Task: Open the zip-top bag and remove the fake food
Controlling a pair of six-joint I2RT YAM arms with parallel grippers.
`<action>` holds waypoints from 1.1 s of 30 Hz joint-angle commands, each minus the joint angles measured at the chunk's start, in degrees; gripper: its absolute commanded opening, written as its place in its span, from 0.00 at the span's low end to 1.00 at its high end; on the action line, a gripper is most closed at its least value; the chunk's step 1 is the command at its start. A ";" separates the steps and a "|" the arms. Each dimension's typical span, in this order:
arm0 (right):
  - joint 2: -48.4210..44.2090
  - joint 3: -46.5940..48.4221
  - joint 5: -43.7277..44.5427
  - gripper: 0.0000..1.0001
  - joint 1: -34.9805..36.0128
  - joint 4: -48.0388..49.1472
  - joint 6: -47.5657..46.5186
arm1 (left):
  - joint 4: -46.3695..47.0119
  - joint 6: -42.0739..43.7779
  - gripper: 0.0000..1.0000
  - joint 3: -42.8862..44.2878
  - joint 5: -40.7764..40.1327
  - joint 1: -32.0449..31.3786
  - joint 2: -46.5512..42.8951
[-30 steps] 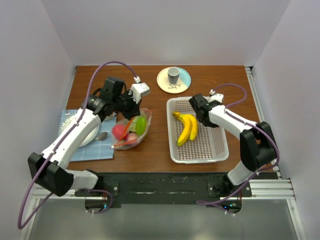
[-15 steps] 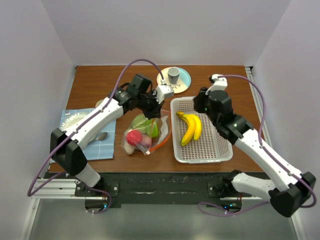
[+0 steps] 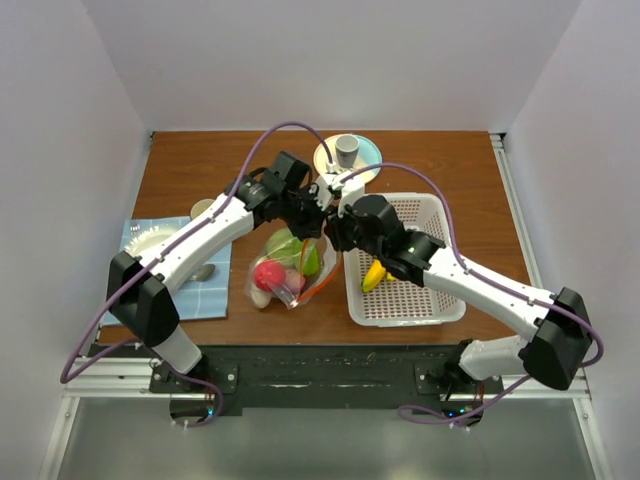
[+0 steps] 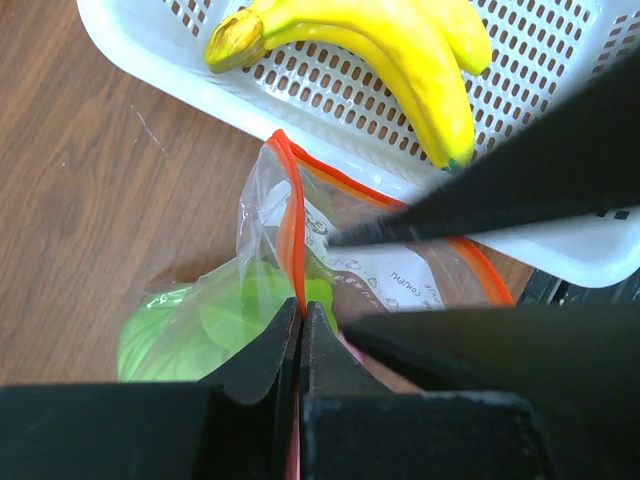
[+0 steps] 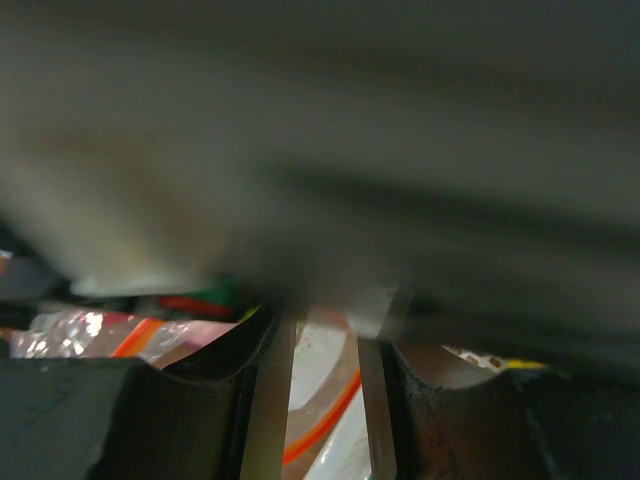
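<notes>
Just left of the white basket (image 3: 445, 300), left pincer (image 4: 301, 315) pinched the zip-top bag (image 3: 290, 262) by its strip, fake food (image 3: 268, 275) inside; right pincer (image 5: 318, 340) stood parted near the strip. Slick film could slip if it closed off-strip.

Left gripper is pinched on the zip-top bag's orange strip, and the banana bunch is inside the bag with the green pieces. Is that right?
Not quite. The left gripper does pinch the zip-top bag at its orange strip, and the green pieces are inside it. But the banana bunch lies in the white basket, outside the bag. The left wrist view shows this.
</notes>
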 commanded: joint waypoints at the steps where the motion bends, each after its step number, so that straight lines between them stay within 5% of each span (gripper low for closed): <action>1: -3.23 -2.41 -1.67 0.34 3.03 4.17 -2.14 | 1.38 0.89 0.00 -0.44 -1.72 -0.39 -1.76; 16: -5.79 -10.50 3.43 0.33 13.23 9.27 -1.08 | 1.47 -0.25 0.00 0.17 -2.87 -0.03 -1.94; 19: -2.28 -10.59 4.04 0.33 14.11 11.30 -1.34 | 0.51 -0.34 0.37 2.19 -3.22 0.84 -2.37; 21: 0.10 -10.15 4.31 0.33 14.11 11.30 -1.34 | 0.24 -0.60 0.47 4.30 -2.79 2.24 -2.99; 26: 1.77 -10.33 5.71 0.33 14.20 11.21 -1.87 | -1.95 0.53 0.97 10.01 0.12 13.48 -6.41; 31: 2.83 -9.71 5.54 0.33 14.11 10.77 -2.31 | 0.67 4.57 1.00 2.13 2.31 27.62 -13.08; 33: 3.09 -9.45 5.63 0.34 14.11 10.77 -2.13 | 1.64 5.72 1.00 -6.30 2.32 28.70 -14.24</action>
